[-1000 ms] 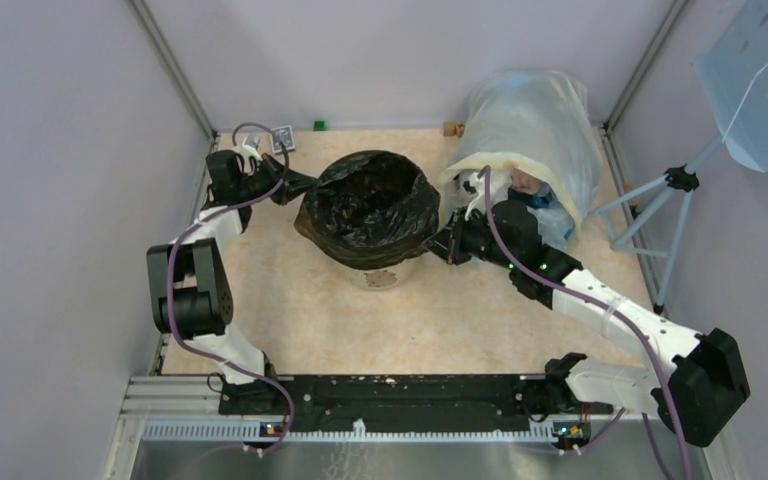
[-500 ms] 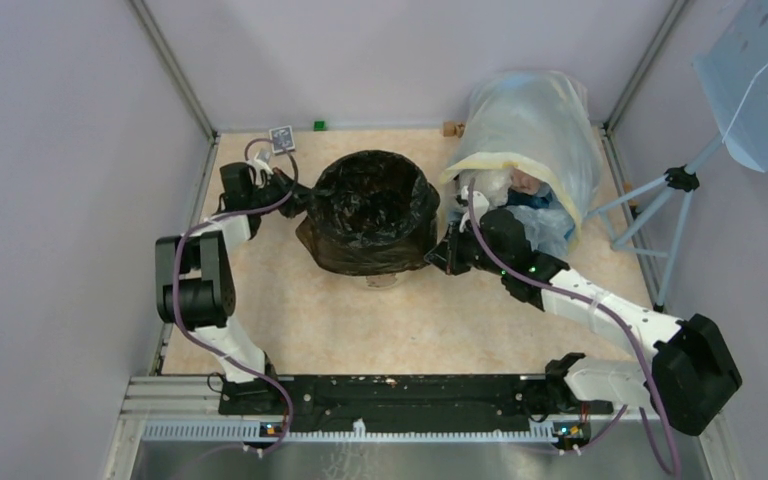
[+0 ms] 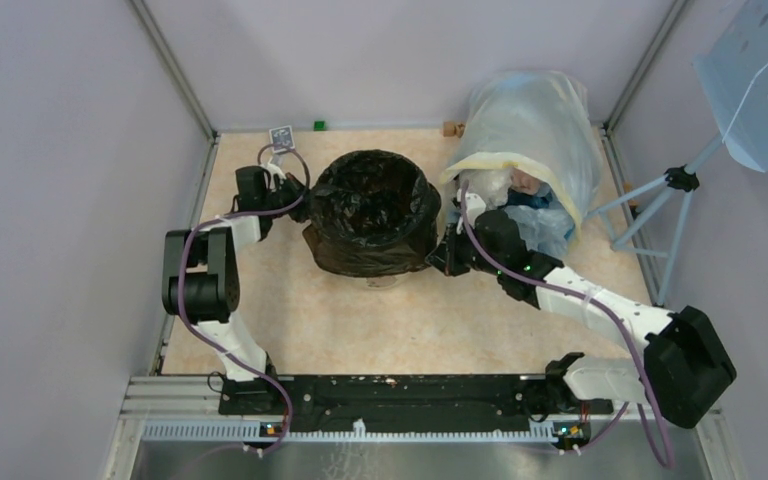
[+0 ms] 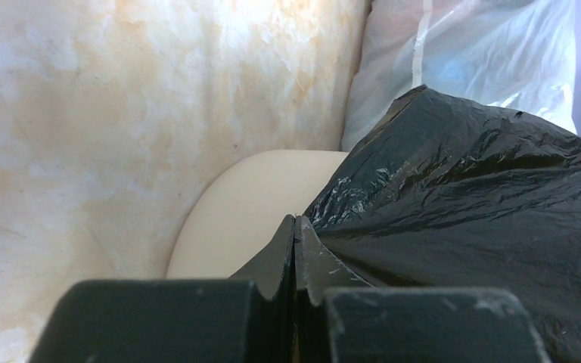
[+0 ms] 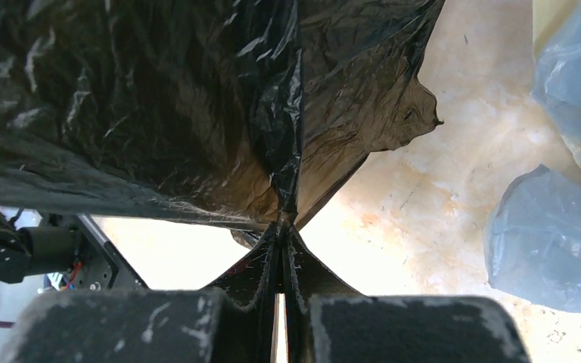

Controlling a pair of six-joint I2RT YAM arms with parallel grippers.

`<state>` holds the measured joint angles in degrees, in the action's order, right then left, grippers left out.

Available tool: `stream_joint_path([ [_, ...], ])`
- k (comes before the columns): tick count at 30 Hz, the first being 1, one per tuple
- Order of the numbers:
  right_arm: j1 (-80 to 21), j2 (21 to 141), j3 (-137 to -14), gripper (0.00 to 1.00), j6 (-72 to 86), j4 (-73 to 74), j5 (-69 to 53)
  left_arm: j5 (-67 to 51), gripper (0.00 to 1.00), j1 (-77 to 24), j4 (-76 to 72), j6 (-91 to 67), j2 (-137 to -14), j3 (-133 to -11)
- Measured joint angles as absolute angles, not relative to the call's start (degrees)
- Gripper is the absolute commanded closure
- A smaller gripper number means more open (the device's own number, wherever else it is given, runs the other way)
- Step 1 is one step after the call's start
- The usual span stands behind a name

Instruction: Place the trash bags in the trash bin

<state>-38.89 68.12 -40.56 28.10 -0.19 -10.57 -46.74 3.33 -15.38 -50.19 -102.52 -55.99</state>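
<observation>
The left arm [image 3: 200, 290] and right arm [image 3: 600, 305] have white links, black joints and purple cables [image 3: 188, 262]; left gripper [image 4: 295, 231] and right gripper [image 5: 281, 231] are black.

The trash bag [image 3: 372, 205] was thin black plastic film, glossy and crinkled, showing brownish where light passed through it in the right wrist view; the trash bin [image 4: 250, 204] under it was smooth, matt cream plastic; the table [image 3: 290, 310] had a smooth, marbled beige surface with a slight sheen; the sack [image 3: 535, 120] at the upper right of the top view was translucent whitish plastic film, softly glossy; the left gripper [image 4: 295, 227] and right gripper [image 5: 281, 231] were matt black, their faces grainy and scuffed; the rail [image 3: 360, 430] along the bottom edge looked like ribbed bare metal.
</observation>
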Motion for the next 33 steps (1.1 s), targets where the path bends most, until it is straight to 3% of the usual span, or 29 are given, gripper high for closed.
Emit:
stream_joint_path([
  [4, -38.89, 70.72, -40.56, 0.73, 28.03, 0.64, -10.11, -45.08, 0.98, 3.33, -14.98, -49.30, -102.52, -56.01],
  [10, -39.07, 67.68, -44.14, 0.49, 25.08, 9.56, -6.50, -39.86, 0.56, 4.21, -7.81, -45.95, -100.77, -57.71],
  [12, -39.11, 65.21, -47.42, 0.48, 23.62, 13.21, -4.97, -36.80, 0.44, 4.97, -4.32, -44.75, -97.95, -58.46],
  [14, -39.16, 63.51, -51.99, 0.49, 21.93, 16.49, -3.92, -33.04, 0.33, 5.63, -0.43, -43.77, -93.80, -59.59],
  [16, -39.16, 62.89, -57.69, 0.54, 20.34, 19.64, -3.25, -29.36, 0.28, 6.24, 2.83, -43.07, -89.23, -61.14],
  [20, -39.33, 64.97, -71.05, 0.75, 17.10, 25.12, -3.05, -25.78, 0.28, 7.51, 6.46, -42.54, -81.58, -62.54],
  [25, -41.76, 76.34, -89.62, 1.00, 13.39, 31.46, -3.27, -26.96, 0.32, 8.14, 9.17, -42.30, -75.07, -60.31],
  [33, -48.71, 99.22, -106.74, 1.00, 10.57, 43.29, -1.28, -29.87, 0.31, 7.75, 8.97, -46.87, -69.93, -44.80],
])
